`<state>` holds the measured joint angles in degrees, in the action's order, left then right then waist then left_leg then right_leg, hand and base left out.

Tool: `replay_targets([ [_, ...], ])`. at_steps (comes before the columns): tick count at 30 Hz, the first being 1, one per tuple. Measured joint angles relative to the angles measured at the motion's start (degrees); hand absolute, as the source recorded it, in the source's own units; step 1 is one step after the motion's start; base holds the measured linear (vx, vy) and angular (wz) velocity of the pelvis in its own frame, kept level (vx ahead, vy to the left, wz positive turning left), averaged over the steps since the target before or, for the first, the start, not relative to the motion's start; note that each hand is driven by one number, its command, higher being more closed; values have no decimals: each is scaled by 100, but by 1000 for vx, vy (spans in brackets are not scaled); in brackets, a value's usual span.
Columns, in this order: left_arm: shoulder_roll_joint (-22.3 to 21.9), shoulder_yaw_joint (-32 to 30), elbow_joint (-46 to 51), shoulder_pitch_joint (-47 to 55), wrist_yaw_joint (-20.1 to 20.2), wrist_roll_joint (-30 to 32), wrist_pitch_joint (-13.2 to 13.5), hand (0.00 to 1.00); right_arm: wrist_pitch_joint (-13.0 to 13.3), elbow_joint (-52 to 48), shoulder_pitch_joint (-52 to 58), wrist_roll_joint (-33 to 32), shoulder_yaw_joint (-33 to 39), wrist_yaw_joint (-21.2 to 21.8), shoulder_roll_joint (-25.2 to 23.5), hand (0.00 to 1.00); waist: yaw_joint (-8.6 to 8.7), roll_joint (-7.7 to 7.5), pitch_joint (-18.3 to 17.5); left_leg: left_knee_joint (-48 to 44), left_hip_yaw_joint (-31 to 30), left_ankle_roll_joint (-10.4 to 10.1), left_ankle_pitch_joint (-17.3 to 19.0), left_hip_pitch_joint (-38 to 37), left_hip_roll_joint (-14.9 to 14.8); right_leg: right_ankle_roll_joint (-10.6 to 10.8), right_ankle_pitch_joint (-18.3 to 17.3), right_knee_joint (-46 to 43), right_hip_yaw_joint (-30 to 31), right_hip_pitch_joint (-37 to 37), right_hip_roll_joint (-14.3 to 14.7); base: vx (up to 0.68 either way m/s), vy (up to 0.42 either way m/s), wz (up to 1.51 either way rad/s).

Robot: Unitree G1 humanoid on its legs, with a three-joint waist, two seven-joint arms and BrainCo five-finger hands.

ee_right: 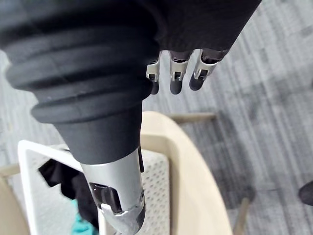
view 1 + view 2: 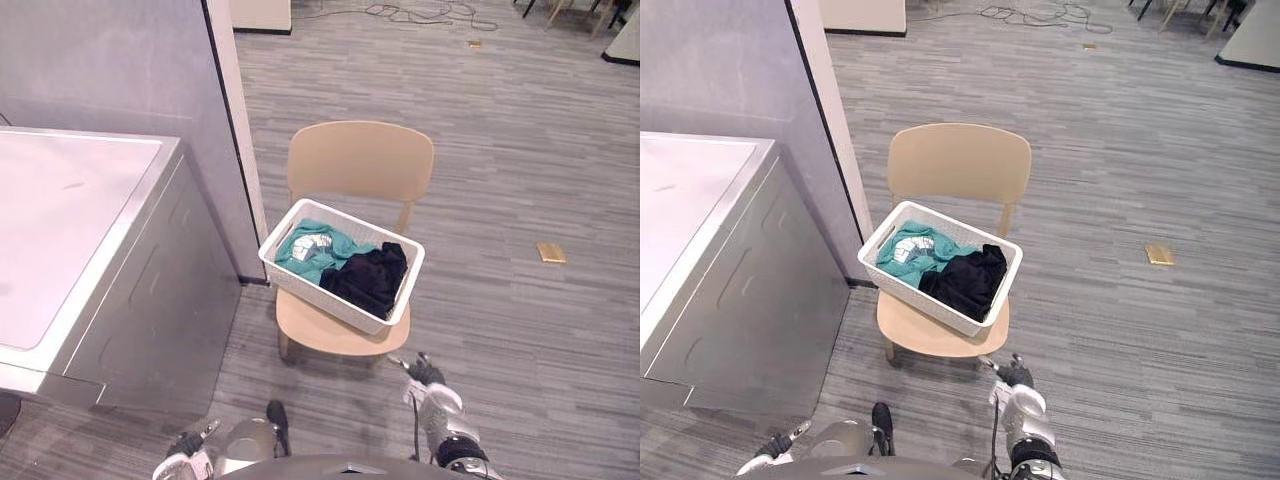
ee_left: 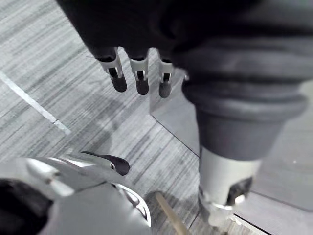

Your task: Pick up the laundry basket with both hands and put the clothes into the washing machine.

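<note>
- Left eye view shows a white laundry basket sitting on the seat of a tan chair.
- The basket is turned a bit sideways, and its left corner sticks out past the left edge of the seat.
- A strip of seat shows bare along the front edge.
- A teal cloth lies in the back left part of the basket.
- A black cloth lies in the front right part, and it touches the teal one.
- The big grey washing machine stands to the left of the chair, with its flat top shut.
- A grey wall stands behind the washing machine.
- The right hand is low down, just past the front right corner of the seat.
- It is not touching the basket.
- Its fingers hang straight and loose, and it holds nothing.
- The left hand is low over the grey floor, in front of the washing machine and well apart from the chair.
- Its fingers hang straight and loose too, and it holds nothing.
- A small tan thing lies on the floor, well to the right of the chair.
</note>
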<state>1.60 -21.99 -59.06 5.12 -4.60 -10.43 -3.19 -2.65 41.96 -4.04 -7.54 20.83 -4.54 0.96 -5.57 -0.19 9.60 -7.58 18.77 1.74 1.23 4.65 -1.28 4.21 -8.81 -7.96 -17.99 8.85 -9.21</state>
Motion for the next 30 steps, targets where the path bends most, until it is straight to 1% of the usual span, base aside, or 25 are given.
replay_targets([
  [1,18,68,-1,0,-11,-9,1,0,-6,-353,99,-3,-60,-9,-52,0,27,-71,31,168,-18,-47,55,-77,73,56,-228,-760,92,-348,-114,-64,-27,-21],
  [2,33,145,-5,17,-25,-18,-1,0,-12,-495,186,-7,-76,-32,-65,0,71,-95,45,209,-41,-49,54,-102,48,53,-220,-1163,159,-568,-138,-60,-8,-18],
  [3,112,331,6,31,-21,-26,1,0,-11,-907,423,-9,-202,-117,-95,0,139,-72,43,237,-99,-56,49,-176,1,70,-146,-2050,346,-1008,-175,-20,24,-5],
  [5,244,464,23,64,-31,-40,1,0,-8,-1583,763,-108,-265,-190,-156,0,246,-206,89,71,-215,-55,50,-182,-110,232,111,-3011,714,-1448,-151,4,-33,10],
  [6,305,459,70,66,-61,-37,0,0,5,-2089,972,-116,-242,-224,-201,0,338,-249,112,33,-335,-58,48,-163,-159,195,206,-3271,859,-1560,-130,20,-89,30],
  [7,333,458,104,66,-93,-33,0,0,12,-2350,1086,-114,-216,-231,-206,0,384,-292,104,45,-418,-84,31,-150,-168,135,148,-3292,844,-1558,-133,38,-114,39],
  [8,353,458,173,45,-132,14,7,0,62,-2830,1213,-111,-91,-267,-205,0,409,-352,102,71,-529,-137,-2,-128,-194,18,-106,-3163,773,-1524,-166,26,-130,38],
  [9,341,462,181,-12,-136,63,28,0,167,-3242,1245,-107,73,-385,-207,0,420,-336,110,65,-668,-196,-24,-49,-247,-80,-427,-2918,677,-1519,-254,19,-135,37],
  [11,304,457,181,-58,-145,66,70,0,295,-3669,1241,-103,228,-465,-210,0,411,-289,128,63,-855,-326,-69,43,-374,-66,-569,-2309,622,-1505,-425,9,-159,31],
  [12,304,457,173,-62,-154,87,77,0,353,-3773,1233,-99,232,-474,-210,0,401,-277,125,62,-967,-402,-97,87,-444,11,-525,-1861,653,-1457,-446,15,-263,43],
  [13,346,469,172,-81,-169,266,77,0,393,-3864,1230,-86,229,-477,-213,0,380,-328,92,73,-1120,-550,-159,168,-464,168,-242,-1160,717,-1311,-466,19,-275,52],
  [14,418,486,175,-92,-166,461,74,0,400,-3864,1220,-18,224,-469,-211,0,351,-465,23,112,-1203,-667,-233,220,-410,214,125,-714,760,-1255,-522,40,-477,66],
  [15,530,555,154,-124,-158,714,69,0,390,-3813,1142,113,129,-467,-123,0,300,-674,-53,225,-1285,-803,-373,205,-332,733,381,-519,727,-1246,-620,40,-418,50],
  [16,501,622,167,-113,-168,777,56,0,367,-3705,1037,136,31,-465,15,0,270,-535,-58,283,-1415,-873,-415,186,-431,615,376,-532,605,-1236,-502,40,-456,20],
  [17,394,748,180,-79,-126,986,58,0,343,-3630,829,334,-207,-443,377,0,208,-318,-138,487,-1609,-913,-573,202,-607,505,375,-415,559,-1291,-239,19,-222,0],
  [18,345,771,174,-45,-121,1055,55,0,339,-3627,692,423,-369,-415,566,0,212,-189,-139,524,-1691,-950,-637,244,-691,457,380,-348,479,-1282,-147,21,-257,5],
  [19,269,923,181,0,-120,1088,53,0,338,-3628,445,579,-632,-358,906,0,224,18,-160,656,-1877,-1048,-708,301,-817,394,340,-307,339,-1305,6,30,-223,35],
  [20,238,1011,188,-13,-120,1123,55,0,336,-3628,194,641,-803,-276,1136,0,223,126,-147,697,-2077,-1065,-770,378,-879,315,336,-332,153,-1310,100,33,-218,45],
  [22,279,1164,242,-17,-117,1187,78,0,340,-3540,-269,801,-1101,-182,1368,0,185,146,-112,674,-2342,-1117,-883,554,-939,234,207,-506,-99,-1382,161,33,-173,56],
  [23,334,1234,253,-65,-119,1201,82,0,345,-3292,-774,802,-1402,-179,1517,0,170,94,-37,674,-2436,-1147,-937,675,-940,214,119,-663,-211,-1488,153,28,-136,54],
  [25,420,1374,354,-205,-121,1260,84,0,349,-2883,-1599,806,-1858,-170,1803,0,86,81,195,688,-2548,-1177,-1003,780,-933,192,51,-805,-318,-1579,134,-13,-62,31],
  [27,454,1380,527,-407,-129,1278,158,0,361,-2167,-3063,1031,-2630,-68,2222,0,-82,26,526,692,-2694,-1168,-1106,1137,-876,189,11,-1006,-432,-1895,61,-37,-3,27],
  [28,453,1393,607,-456,-135,1271,172,0,367,-1894,-3516,1041,-2828,-50,2318,0,-85,37,671,704,-2738,-1163,-1155,1184,-847,195,2,-1094,-479,-1933,34,-35,9,35],
  [29,453,1482,678,-576,-155,1212,215,0,368,-1281,-4425,1172,-3223,-36,2531,0,-148,81,927,738,-2809,-1148,-1236,1260,-779,207,-10,-1209,-508,-2053,-36,-66,19,26],
  [30,447,1567,680,-711,-182,1108,236,0,366,-769,-5159,1255,-3534,-25,2727,0,-316,134,1149,786,-2823,-1144,-1304,1321,-742,208,-10,-1277,-512,-2138,-85,-82,17,19],
])
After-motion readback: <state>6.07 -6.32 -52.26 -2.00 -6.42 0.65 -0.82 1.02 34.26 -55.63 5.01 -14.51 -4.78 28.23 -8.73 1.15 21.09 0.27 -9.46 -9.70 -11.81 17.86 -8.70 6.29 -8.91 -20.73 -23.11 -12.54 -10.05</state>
